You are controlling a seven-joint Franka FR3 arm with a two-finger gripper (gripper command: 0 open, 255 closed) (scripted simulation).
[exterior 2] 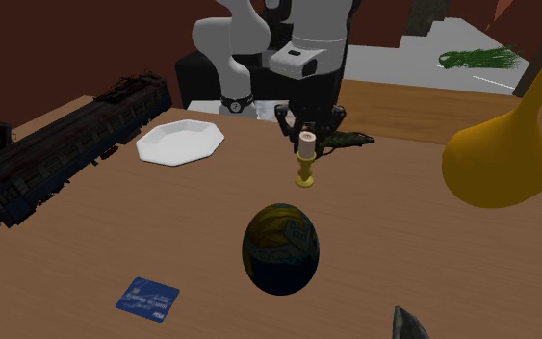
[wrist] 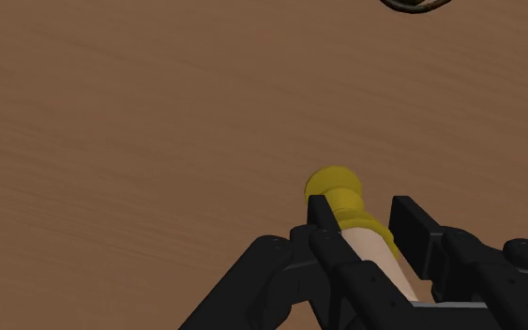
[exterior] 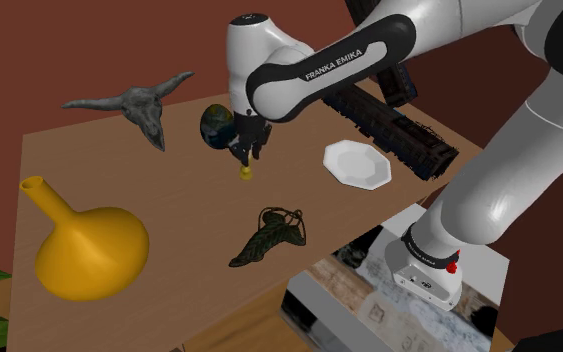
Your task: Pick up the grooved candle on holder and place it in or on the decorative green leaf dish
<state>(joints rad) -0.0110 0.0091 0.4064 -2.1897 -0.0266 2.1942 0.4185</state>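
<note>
The jaws are open around the candle (wrist: pixel 369 248); its top in plain view; leaf dish (exterior: pixel 269 237) apart.

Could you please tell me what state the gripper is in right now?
Gripper: partly open, around the beige grooved candle in its yellow holder.

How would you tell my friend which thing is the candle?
Look at the middle of the brown table, between the white plate and the big yellow vase. Right at the black pincer, the candle is the only thin pale stick on a little yellow holder.
</note>
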